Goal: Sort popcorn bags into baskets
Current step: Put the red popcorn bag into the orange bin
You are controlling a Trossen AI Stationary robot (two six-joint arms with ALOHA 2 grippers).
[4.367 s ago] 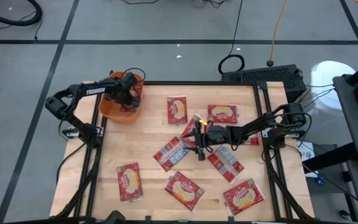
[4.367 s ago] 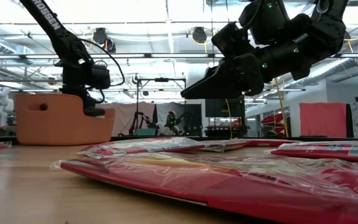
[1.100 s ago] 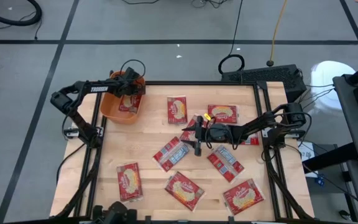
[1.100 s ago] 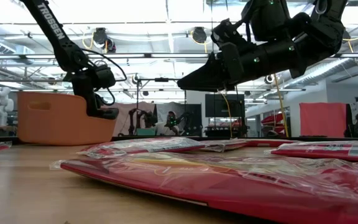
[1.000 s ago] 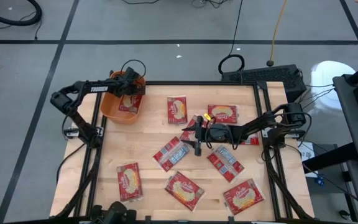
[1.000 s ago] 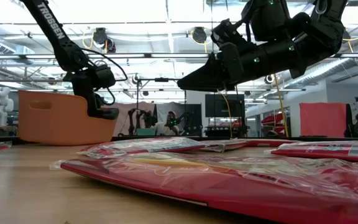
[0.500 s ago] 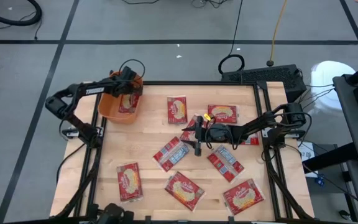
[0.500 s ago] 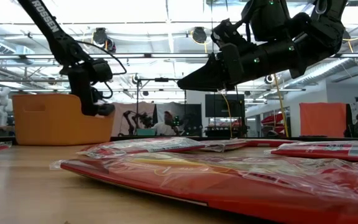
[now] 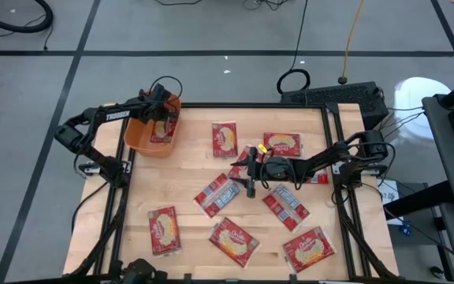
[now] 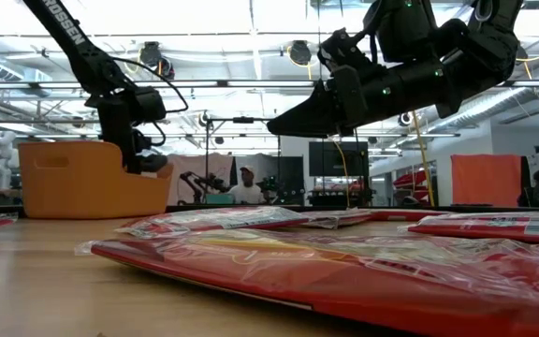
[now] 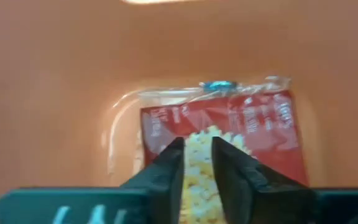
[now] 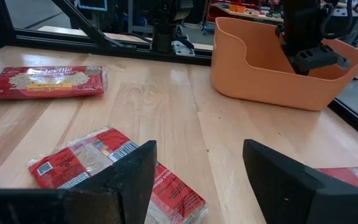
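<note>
Writing on the left arm says TROSSEN. Left gripper is slightly apart above a red bag in the orange basket; right gripper is part open, empty.

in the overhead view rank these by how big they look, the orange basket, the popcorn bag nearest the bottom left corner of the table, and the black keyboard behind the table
1. Black keyboard, longest; it lies beyond the table edge, maybe at a different height, so its lead is unsure.
2. Orange basket, partly covered by the left gripper.
3. Popcorn bag at the bottom left.
</note>
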